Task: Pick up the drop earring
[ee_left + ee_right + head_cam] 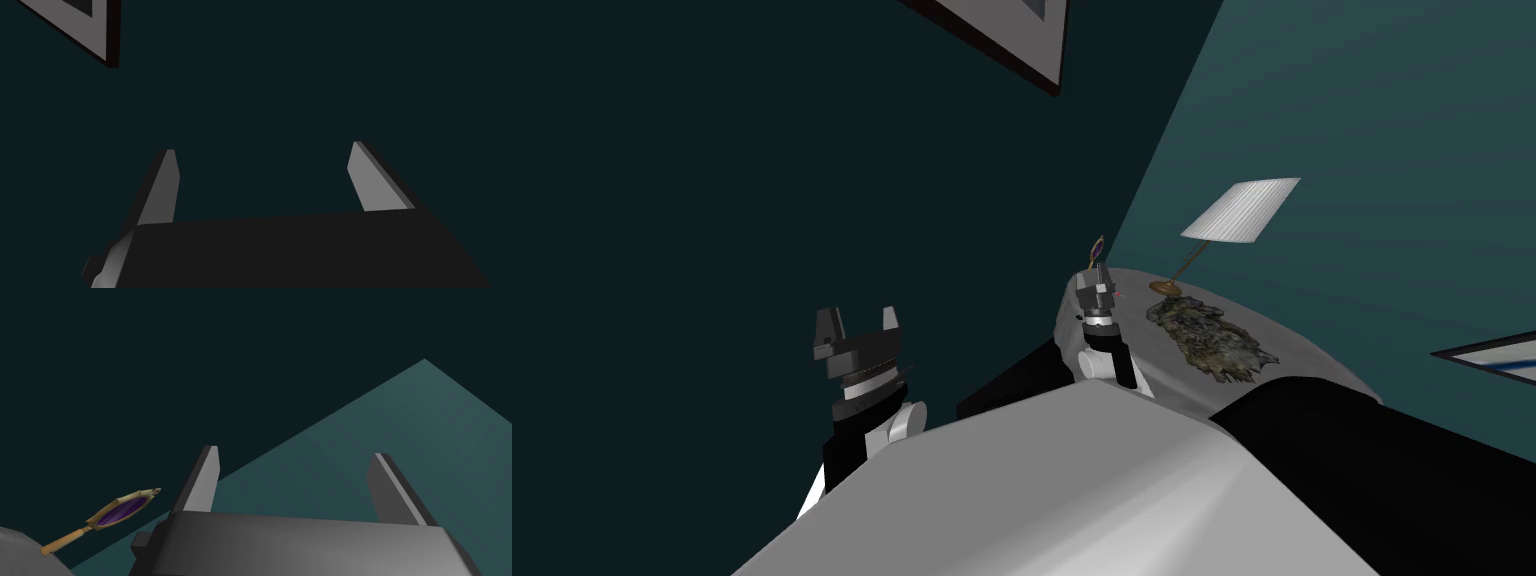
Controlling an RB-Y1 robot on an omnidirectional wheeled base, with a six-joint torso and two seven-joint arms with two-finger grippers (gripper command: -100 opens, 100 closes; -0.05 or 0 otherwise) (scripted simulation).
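The drop earring [120, 513] is a gold piece with a purple oval stone and a thin gold stem. It sticks up tilted from the edge of a grey table [17, 550]. In the head view the earring [1098, 247] stands at the table's far rim, just beyond my right gripper [1095, 278]. My right gripper [295, 453] is open with nothing between its fingers, and the earring lies outside them, beside one finger. My left gripper [860, 318] is raised off to the left, away from the table. The left gripper [264, 147] is open and holds nothing.
On the grey table [1312, 350] stand a lamp [1237, 215] with a white shade and a dark shaggy object [1212, 340]. Dark teal walls meet in a corner behind the table. A framed picture [1012, 35] hangs high on the wall.
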